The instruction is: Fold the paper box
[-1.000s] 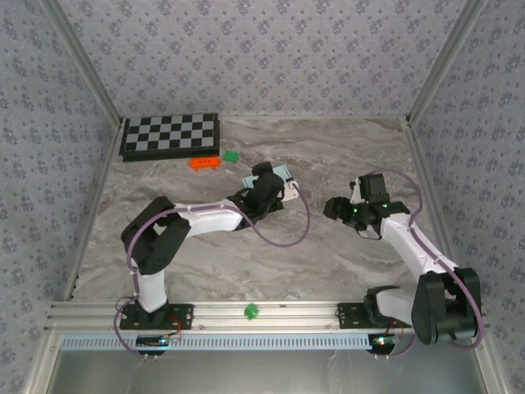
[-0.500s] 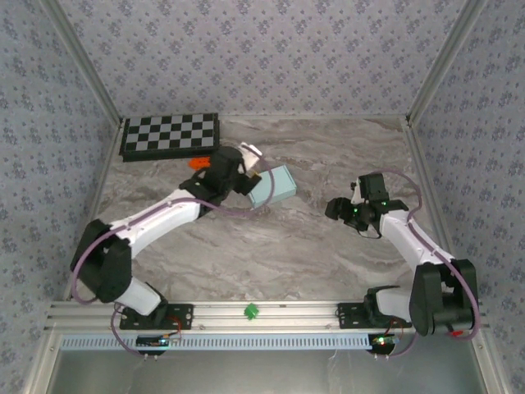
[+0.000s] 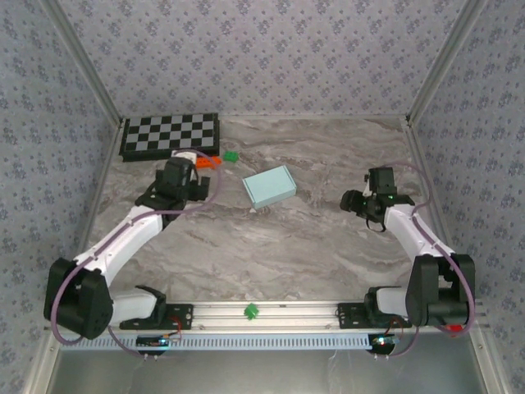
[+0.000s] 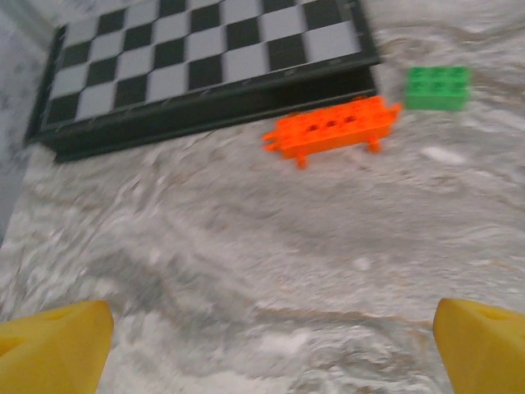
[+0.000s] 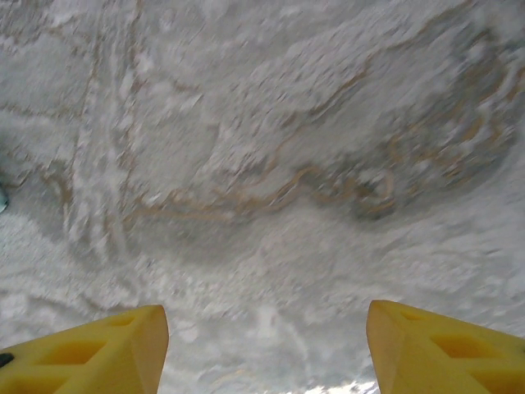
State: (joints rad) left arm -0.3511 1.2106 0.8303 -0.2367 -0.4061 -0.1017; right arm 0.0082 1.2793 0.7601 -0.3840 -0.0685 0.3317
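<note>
The paper box, pale mint-blue and folded into a small closed rectangle, lies flat on the marble table near the middle, with nothing touching it. My left gripper is well to the left of it and points toward the checkerboard. In the left wrist view this gripper is open, its yellow fingertips wide apart over bare marble. My right gripper is to the right of the box, apart from it and facing left. In the right wrist view it is open and holds nothing.
A black-and-white checkerboard lies at the back left. An orange brick and a green brick sit just in front of it. A small green piece rests on the front rail.
My left gripper let go of the box and drew back to the left toward the checkerboard. The box now rests alone on the table. My right gripper shifted slightly right.
</note>
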